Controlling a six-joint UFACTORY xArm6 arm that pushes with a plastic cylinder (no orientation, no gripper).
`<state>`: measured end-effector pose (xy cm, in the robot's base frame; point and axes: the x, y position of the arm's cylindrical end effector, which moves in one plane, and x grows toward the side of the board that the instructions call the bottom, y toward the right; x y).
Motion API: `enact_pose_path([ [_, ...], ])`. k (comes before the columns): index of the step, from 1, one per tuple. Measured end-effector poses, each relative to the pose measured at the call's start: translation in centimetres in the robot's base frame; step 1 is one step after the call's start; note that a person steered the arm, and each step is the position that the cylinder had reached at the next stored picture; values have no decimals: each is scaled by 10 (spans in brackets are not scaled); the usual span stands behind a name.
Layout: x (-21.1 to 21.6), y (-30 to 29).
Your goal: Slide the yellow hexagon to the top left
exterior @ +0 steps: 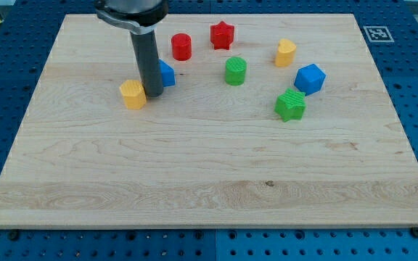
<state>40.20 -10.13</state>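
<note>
Camera view, wooden board (194,181) on a blue perforated table (6,43): yellow hexagon (132,94) in the upper-left part of the board, with my tip (153,94) set down just beside it on its right, touching or nearly so; a blue block (167,73), shape partly hidden, sits directly behind the rod. Remaining stock, left to right: red cylinder (181,46) and red star (222,35) near the view's top, green cylinder (235,71) at centre, yellow block (285,53), blue cube (310,79), green star (290,105). The arm carries no gripper, only the rod.
</note>
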Motion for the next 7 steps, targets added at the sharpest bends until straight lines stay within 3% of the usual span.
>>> enact_pose_path([
  [3,40,10],
  [5,30,-39],
  [7,12,-39],
])
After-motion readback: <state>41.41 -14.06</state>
